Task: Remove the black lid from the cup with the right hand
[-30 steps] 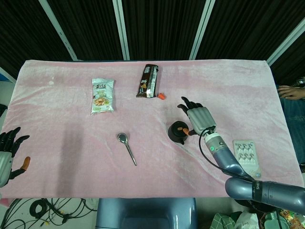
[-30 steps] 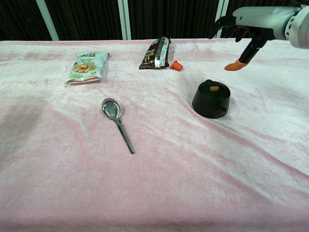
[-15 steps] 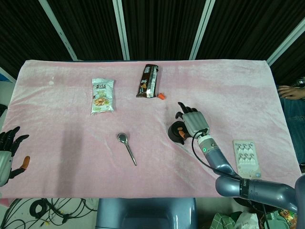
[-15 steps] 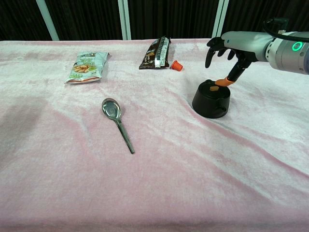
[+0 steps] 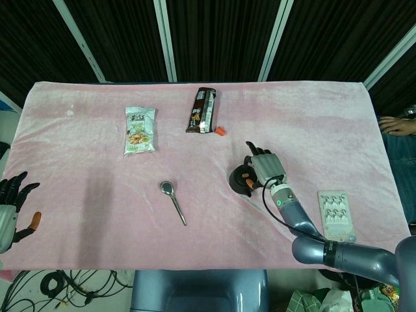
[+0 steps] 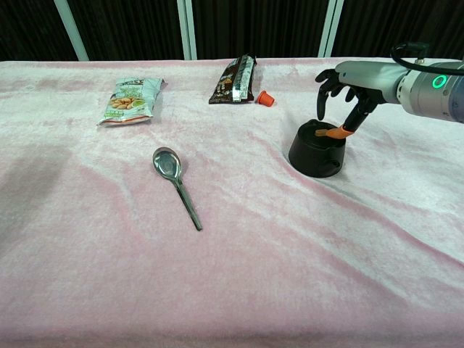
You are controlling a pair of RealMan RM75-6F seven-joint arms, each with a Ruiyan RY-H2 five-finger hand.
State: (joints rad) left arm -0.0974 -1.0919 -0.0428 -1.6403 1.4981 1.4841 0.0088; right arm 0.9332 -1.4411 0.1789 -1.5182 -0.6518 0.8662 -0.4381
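Bright, even light from above, both views sharp. A soft grey shadow darkens the pink surface (image 5: pixel 97 188) at left, the spoon (image 6: pixel 176 183) glints, and the backdrop stays black.

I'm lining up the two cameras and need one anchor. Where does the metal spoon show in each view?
Head view: the spoon lies left of centre on the pink cloth, bowl up-left, handle running down-right.
Chest view: the spoon lies left of centre, bowl farther away, handle pointing toward the camera and right.
Shared landmark: the black lid, to the spoon's right in both, with the right robot hand at it.
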